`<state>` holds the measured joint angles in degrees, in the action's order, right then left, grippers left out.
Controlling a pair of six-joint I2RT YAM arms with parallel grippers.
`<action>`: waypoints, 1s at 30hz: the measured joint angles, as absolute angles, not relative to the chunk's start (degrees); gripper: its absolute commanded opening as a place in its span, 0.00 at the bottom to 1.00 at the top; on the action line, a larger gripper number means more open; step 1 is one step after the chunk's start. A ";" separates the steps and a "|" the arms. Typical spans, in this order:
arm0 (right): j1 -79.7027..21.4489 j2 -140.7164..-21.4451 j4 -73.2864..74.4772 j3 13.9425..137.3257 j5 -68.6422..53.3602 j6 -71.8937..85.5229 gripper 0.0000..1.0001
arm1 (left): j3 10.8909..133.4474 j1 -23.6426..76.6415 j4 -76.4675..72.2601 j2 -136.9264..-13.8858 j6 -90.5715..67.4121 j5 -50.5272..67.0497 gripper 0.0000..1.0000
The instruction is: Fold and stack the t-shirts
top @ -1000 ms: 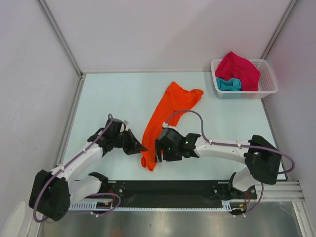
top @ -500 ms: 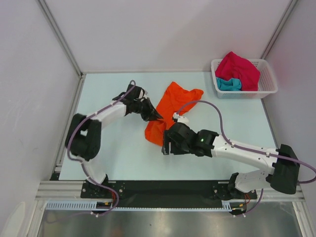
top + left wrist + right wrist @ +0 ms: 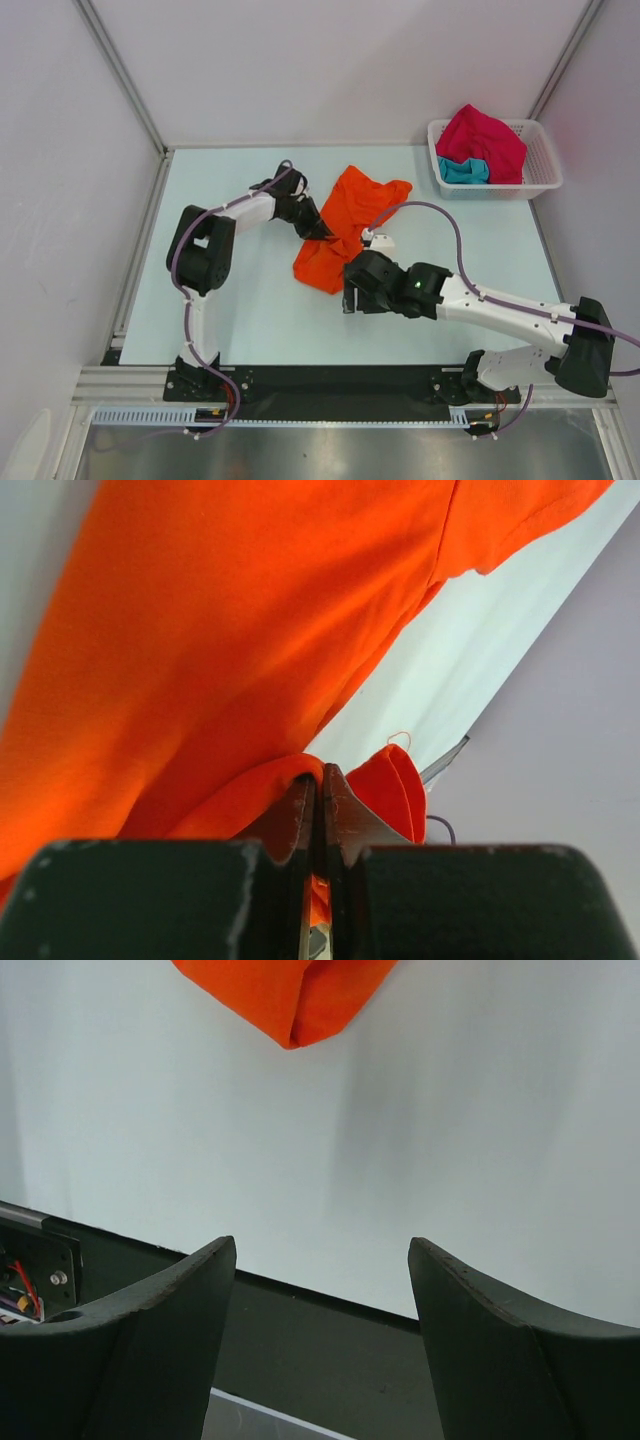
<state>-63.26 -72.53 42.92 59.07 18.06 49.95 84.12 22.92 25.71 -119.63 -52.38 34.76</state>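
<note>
On the left, we see that the left arm, which a second ago lay folded low near the front edge, now reaches far out across the table point(image 3: 250, 290). Its left gripper point(image 3: 318, 232) is at the left edge of the orange t-shirt point(image 3: 352, 205), and the wrist view shows its fingers point(image 3: 300, 815) pressed together with a fold of orange cloth pinched at the tips. The shirt was stretched in a long strip towards the front edge. Its near end has since been carried up, so it now lies shorter and doubled, in the middle of the table, with a rounded folded corner nearest us and a sleeve spread at the far side. The cloth is bright, plain and softly creased. Just right of that corner we find the right gripper point(image 3: 350, 298), shifted a little rightward while its arm has drawn back and up, its jaws wide apart over bare table. At the far right the white lattice basket point(image 3: 545, 160) holds a crimson-pink t-shirt point(image 3: 487, 135) and a teal t-shirt point(image 3: 463, 170), unchanged.
</note>
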 measured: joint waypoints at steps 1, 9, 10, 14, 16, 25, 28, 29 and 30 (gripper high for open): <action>-63.26 -72.62 43.07 59.07 18.22 49.95 0.76 | 84.34 22.76 25.98 -119.63 -52.40 34.44 0.06; -63.24 -74.59 44.53 59.86 19.59 49.89 0.76 | 88.66 20.78 27.42 -119.63 -52.36 31.79 0.04; -63.13 -74.74 44.75 59.99 19.73 49.87 0.76 | 89.36 20.45 27.66 -119.63 -52.36 31.18 0.04; -62.63 -74.87 45.39 60.58 20.16 49.39 0.76 | 93.32 19.81 29.04 -120.70 -52.14 29.36 0.09; -62.33 -75.09 45.54 60.93 20.32 49.23 0.76 | 95.53 19.73 29.30 -121.69 -51.92 28.71 0.16; -61.60 -76.20 45.89 61.32 20.53 48.82 0.76 | 101.06 19.75 30.20 -128.92 -48.93 31.83 0.64; -61.58 -77.41 45.82 61.47 20.51 48.80 0.76 | 100.57 19.68 31.20 -129.27 -47.79 31.92 0.64; -61.58 -77.73 45.78 61.49 20.51 48.77 0.76 | 100.40 19.66 31.33 -129.21 -47.35 31.97 0.64; -61.58 -78.11 45.71 61.52 20.49 48.58 0.76 | 99.88 19.59 31.11 -129.05 -46.83 31.97 0.64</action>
